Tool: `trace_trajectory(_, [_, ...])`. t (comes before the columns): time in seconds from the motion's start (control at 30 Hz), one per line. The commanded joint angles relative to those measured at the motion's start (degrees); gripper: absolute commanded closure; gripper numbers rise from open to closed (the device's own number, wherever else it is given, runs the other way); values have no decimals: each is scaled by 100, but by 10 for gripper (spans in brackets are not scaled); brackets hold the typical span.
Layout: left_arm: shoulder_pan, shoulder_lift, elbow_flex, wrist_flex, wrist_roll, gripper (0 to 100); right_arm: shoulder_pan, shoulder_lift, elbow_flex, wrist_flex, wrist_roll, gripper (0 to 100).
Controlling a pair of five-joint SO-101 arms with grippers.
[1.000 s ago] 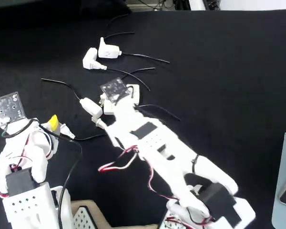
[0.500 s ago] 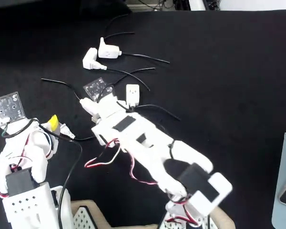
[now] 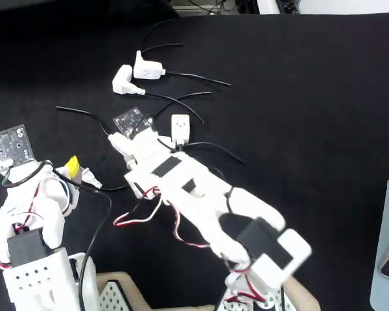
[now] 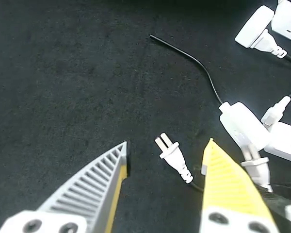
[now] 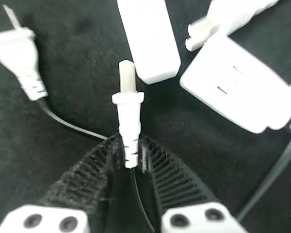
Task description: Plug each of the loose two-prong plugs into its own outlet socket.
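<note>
Black tabletop (image 3: 311,97); white two-prong plug (image 5: 127,107), ribbed neck, clenched in R pincer (image 5: 129,145); L pincer (image 4: 167,144) spread wide.

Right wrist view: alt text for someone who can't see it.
The right arm's jaws clamp a white plug, its tip near a white block. A loose two-prong plug and a slotted socket lie nearby on the black table.

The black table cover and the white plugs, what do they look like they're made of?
Table cover: probably felt or similar cloth, matte black with a fuzzy speckled grain. White plug: likely moulded plastic, smooth with slight sheen and ribbed grip.
</note>
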Motion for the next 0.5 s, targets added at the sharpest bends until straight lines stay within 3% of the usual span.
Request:
trace_trajectory(0.0, [-13,-44,-13,-114,44,746,255,-1235,277,387,-35,986])
trace_trajectory(0.27, [-4,-44,-13,-114,44,746,1451,-3301,1112,1415,-88,986])
trace_trajectory(0.47, [-4,-44,-22,-114,44,746,2391,-3793,1174,1943,-1240,985])
